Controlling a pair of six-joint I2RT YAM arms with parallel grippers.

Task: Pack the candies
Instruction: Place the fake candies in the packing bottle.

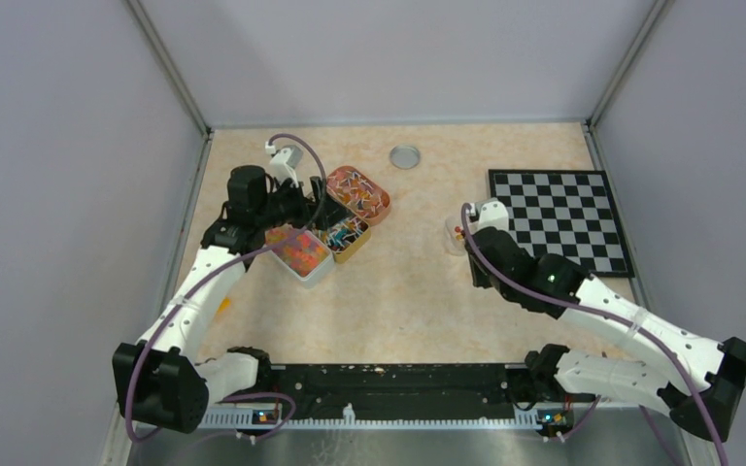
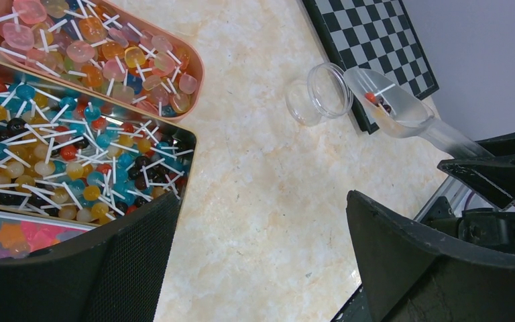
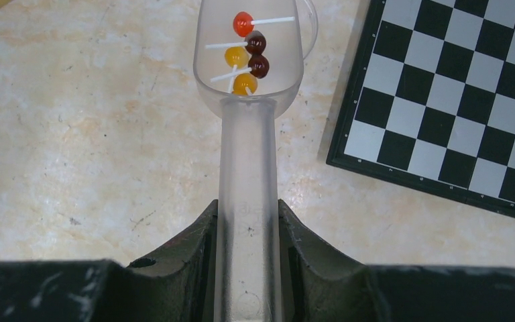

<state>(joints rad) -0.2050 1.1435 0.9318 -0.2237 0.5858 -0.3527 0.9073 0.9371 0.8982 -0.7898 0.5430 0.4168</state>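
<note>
My right gripper (image 3: 248,211) (image 1: 473,236) is shut on the handle of a clear plastic scoop (image 3: 248,154). Its bowl (image 2: 389,100) holds several small round candies (image 3: 247,54) on white sticks, red, orange and dark brown. The bowl hangs right beside the mouth of a small clear jar (image 2: 318,94) (image 1: 454,238) by the chessboard's edge. My left gripper (image 2: 260,201) (image 1: 296,209) stands open over the trays. A mass of tiny pink, orange and yellow sweets fills a white tray (image 1: 298,250) (image 2: 7,238).
A pink oval tray (image 1: 357,192) (image 2: 94,47) and an orange-rimmed tray (image 1: 343,236) (image 2: 74,154) hold many stick sweets. A round lid (image 1: 405,155) lies at the back. The chessboard (image 1: 559,218) (image 3: 456,100) covers the right side. Walls enclose the table.
</note>
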